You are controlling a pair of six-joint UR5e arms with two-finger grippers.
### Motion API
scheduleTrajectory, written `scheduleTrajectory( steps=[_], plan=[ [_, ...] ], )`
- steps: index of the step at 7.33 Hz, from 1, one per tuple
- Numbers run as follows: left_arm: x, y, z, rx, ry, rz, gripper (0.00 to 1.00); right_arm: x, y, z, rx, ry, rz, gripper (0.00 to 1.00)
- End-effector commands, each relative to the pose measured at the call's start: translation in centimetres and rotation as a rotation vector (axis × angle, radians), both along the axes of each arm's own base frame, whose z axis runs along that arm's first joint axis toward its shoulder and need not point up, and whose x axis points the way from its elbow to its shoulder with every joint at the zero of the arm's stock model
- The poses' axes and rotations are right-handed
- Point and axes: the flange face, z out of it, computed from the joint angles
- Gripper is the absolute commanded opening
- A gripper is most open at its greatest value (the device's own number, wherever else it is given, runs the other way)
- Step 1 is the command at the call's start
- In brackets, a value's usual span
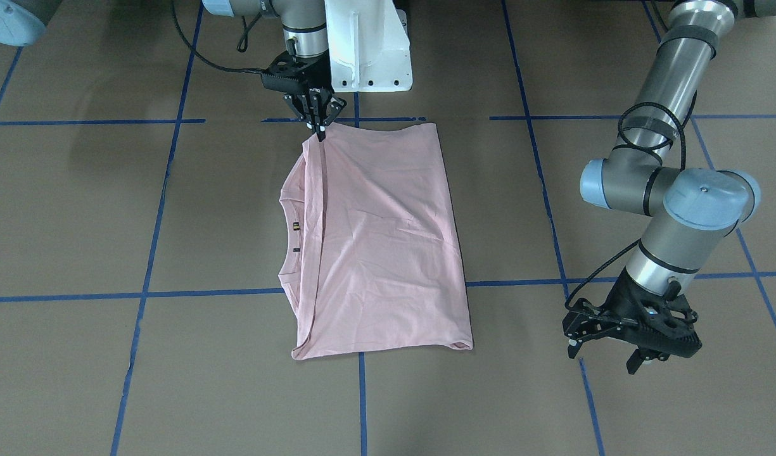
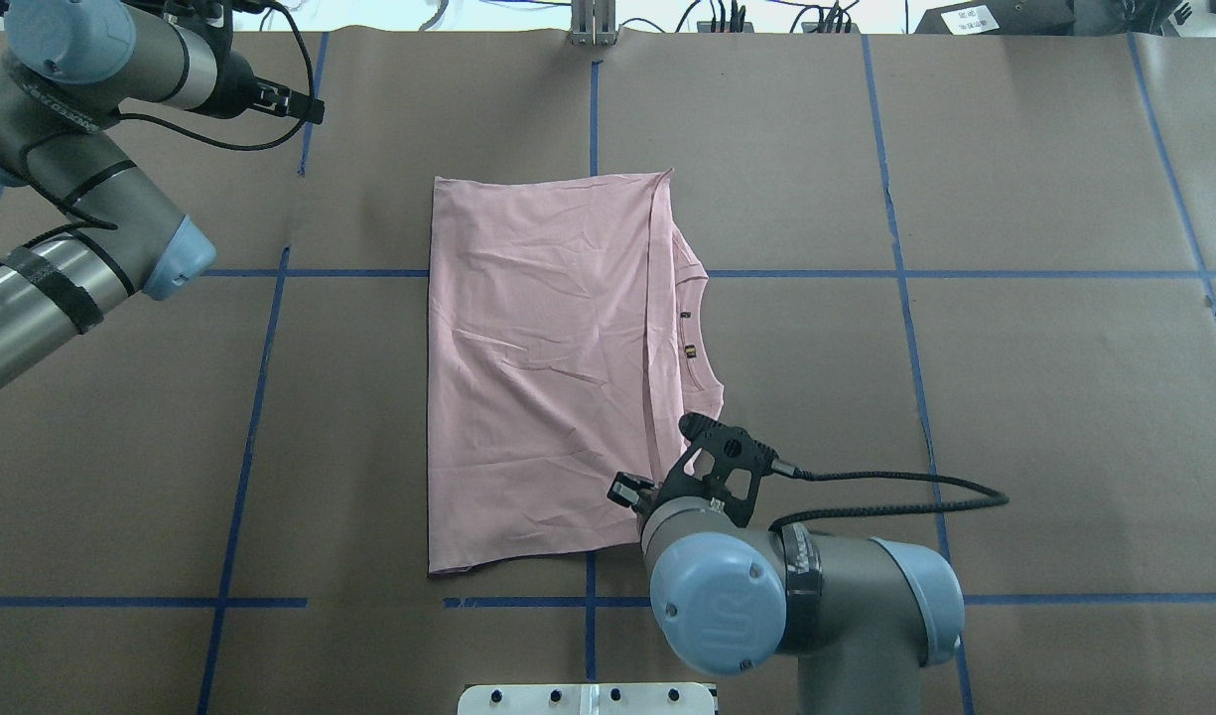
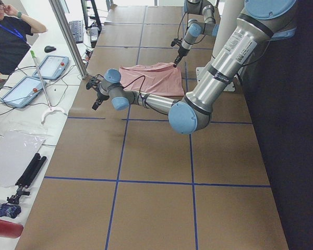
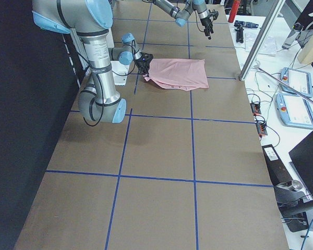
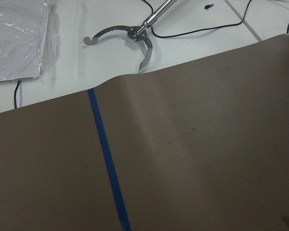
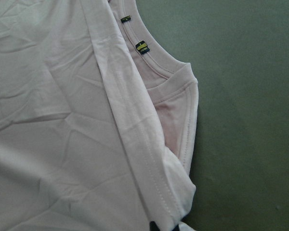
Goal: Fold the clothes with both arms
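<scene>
Pink T-shirt (image 1: 381, 234), folded: right gripper (image 1: 319, 130) clamps its collar-side corner, long axis running away; left gripper (image 1: 606, 356) jaws spread, empty, well apart.

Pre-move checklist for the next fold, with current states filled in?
1. Right end effector gripping T-shirt: ok, shut on one corner of the folded edge.
2. Left end effector ready: not ok, open, empty, away from the shirt.
3. Second grasp on that edge: not ok, none.
4. Collar covered: not ok, shows past the folded edge.
5. Layers underneath aligned: cannot tell.
</scene>
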Motion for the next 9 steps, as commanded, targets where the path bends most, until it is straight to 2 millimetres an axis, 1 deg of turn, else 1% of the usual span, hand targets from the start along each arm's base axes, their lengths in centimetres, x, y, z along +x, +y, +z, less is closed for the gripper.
scheduleTrajectory(
  steps=[1,2,3,4,5,6,7,8,9],
  plan=[
    [0.0,0.0,-0.1,0.001,0.001,0.000,1.00,-0.3,1.8,0.3,0.012,0.002,-0.013,0.26],
    [0.0,0.2,-0.7,0.007,0.006,0.001,1.00,0.1,1.3,0.5,0.034,0.021,-0.035,0.99],
    [-0.5,1.0,-1.0,0.014,0.011,0.002,1.00,2.2,0.4,-1.6,0.105,0.009,-0.087,1.00],
    [-1.1,2.9,-1.9,0.003,0.058,0.023,1.00,5.6,-1.3,-3.7,0.146,0.011,-0.119,1.00],
    [-2.0,5.0,-4.2,-0.074,0.139,0.014,1.00,7.6,-3.7,-4.0,0.112,0.007,-0.140,1.00],
    [0.0,9.5,-7.4,-0.139,0.203,0.020,1.00,8.6,-4.9,-3.7,0.110,0.012,-0.160,1.00],
    [2.4,15.9,-9.3,-0.200,0.258,0.027,1.00,8.9,-5.4,-3.6,0.122,0.017,-0.159,1.00],
    [4.0,22.6,-10.8,-0.257,0.289,0.053,1.00,9.2,-5.3,-4.0,0.140,-0.038,-0.156,1.00],
    [5.4,29.5,-12.9,-0.315,0.315,0.049,1.00,9.4,-5.4,-3.4,0.144,-0.048,-0.154,1.00]
  ],
)
